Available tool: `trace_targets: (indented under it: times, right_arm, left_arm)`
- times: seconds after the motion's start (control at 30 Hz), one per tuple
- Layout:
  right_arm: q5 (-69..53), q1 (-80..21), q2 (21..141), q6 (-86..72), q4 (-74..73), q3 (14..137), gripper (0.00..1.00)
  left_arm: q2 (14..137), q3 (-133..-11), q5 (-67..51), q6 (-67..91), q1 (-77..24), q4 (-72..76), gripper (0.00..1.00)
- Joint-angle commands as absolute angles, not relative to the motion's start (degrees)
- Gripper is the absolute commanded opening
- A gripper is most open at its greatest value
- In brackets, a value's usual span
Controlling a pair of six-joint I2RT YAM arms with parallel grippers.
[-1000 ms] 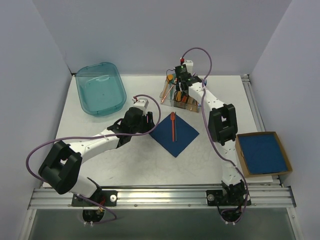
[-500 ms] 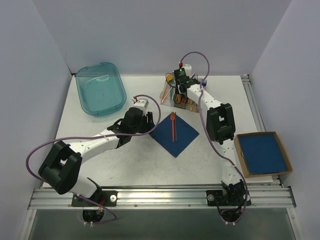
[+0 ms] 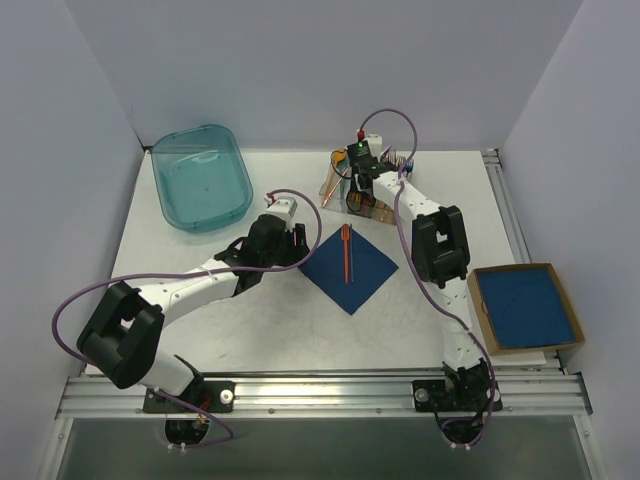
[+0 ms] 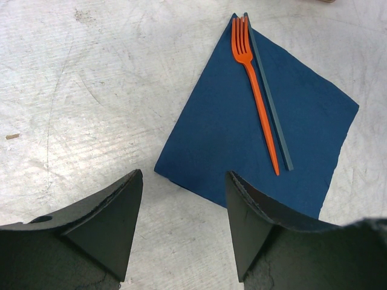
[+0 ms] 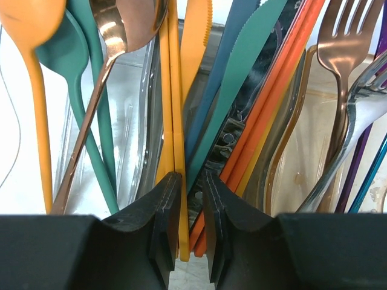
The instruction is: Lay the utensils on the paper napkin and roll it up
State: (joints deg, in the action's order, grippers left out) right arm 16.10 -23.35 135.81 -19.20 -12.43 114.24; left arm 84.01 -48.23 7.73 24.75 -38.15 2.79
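**Reaching into the cutlery holder, one fork lying on the napkin**

At the upper left of the top view sits a teal tub (image 3: 200, 178) on the white table (image 3: 250, 320). Right of it, the left gripper (image 4: 183, 181) hangs just above the table with its jaws wide and nothing between them, beside the left corner of the paper napkin (image 4: 230, 139). The dark blue sheet lies flat as a diamond at the centre, and an orange fork (image 4: 257, 90) rests on it, tines toward the far corner.

Above it, the right gripper (image 5: 190, 181) points down into the clear cutlery holder (image 3: 360, 198). Its jaws are narrow, with a slim orange handle (image 5: 180, 238) in the gap; whether they pinch it I cannot tell. A copper spoon (image 5: 130, 24) stands to the left. At the right edge a cardboard box (image 3: 527, 307) holds blue sheets.
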Motion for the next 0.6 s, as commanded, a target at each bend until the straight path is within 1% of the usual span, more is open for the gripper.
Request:
trace_targets:
  times: [0.0, 0.3, 0.57]
  right_arm:
    - [17.5, -24.2, 135.7, -18.5, -12.1, 113.8, 0.22]
    - [18.2, -24.5, 137.0, -18.3, -13.6, 114.7, 0.22]
    - [19.4, -24.3, 137.5, -18.8, -15.2, 115.4, 0.20]
  left_arm:
    - [82.6, -49.0, 8.3, 23.8, -38.2, 4.2, 0.66]
    - [82.6, -49.0, 8.3, 23.8, -38.3, 4.1, 0.66]
    - [82.8, -49.1, 8.2, 23.8, -38.2, 4.1, 0.66]
